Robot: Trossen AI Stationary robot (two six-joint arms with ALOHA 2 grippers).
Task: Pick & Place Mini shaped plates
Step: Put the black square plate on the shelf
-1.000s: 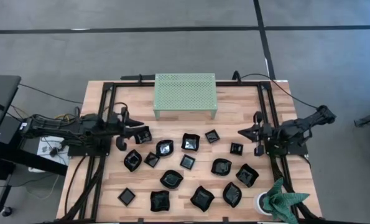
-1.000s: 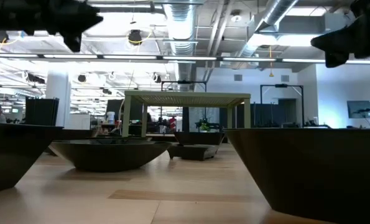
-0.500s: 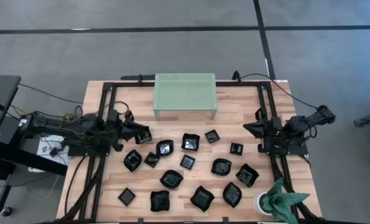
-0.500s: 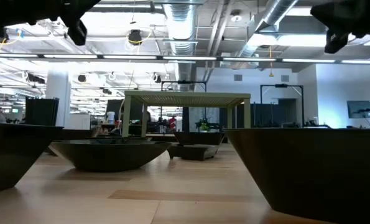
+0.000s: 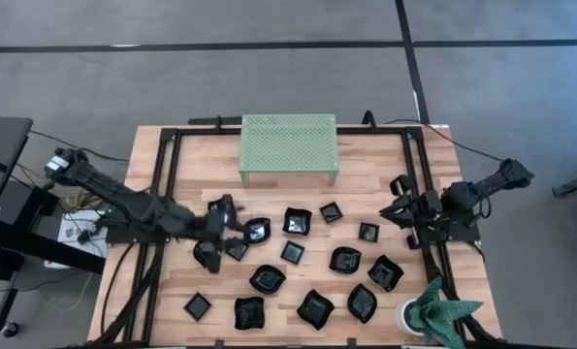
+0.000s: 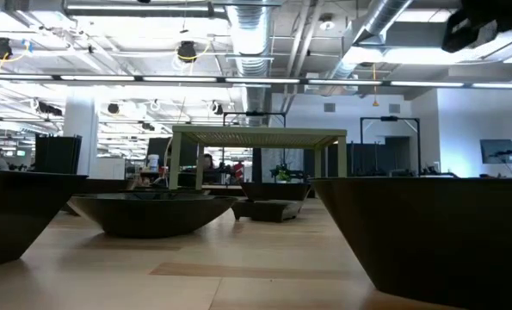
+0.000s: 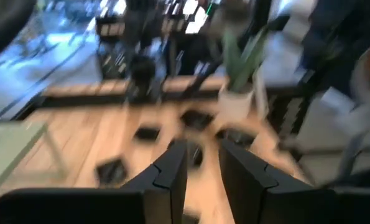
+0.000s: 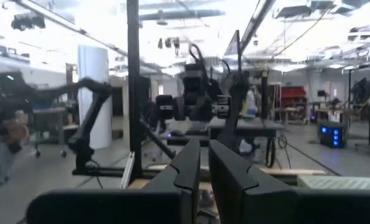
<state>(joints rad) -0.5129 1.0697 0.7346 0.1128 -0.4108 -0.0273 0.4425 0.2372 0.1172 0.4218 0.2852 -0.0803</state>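
Several mini shaped plates (image 5: pixel 297 220), glossy black, square, round and wavy-edged, lie flat on the wooden table's near half; three fill the low view's foreground (image 6: pixel 148 211). My left gripper (image 5: pixel 228 225) hangs over the left end of the group, above a plate (image 5: pixel 208 252), fingers slightly apart (image 7: pixel 202 168) with nothing between them. My right gripper (image 5: pixel 393 201) waits at the table's right side beside a small square plate (image 5: pixel 368 232), fingers just opening. The plates under the left gripper are partly hidden.
A pale green perforated stand (image 5: pixel 288 145) occupies the far middle of the table. A small potted plant (image 5: pixel 433 310) stands at the near right corner. Black rails (image 5: pixel 162 194) run along both sides. Bare wood lies between the stand and the plates.
My left arm has stretched out from the table's left edge and carried its gripper toward the right and the near edge, over the left end of the plates. My right gripper has drawn back a little toward the right edge. The plates in view lie where they were.
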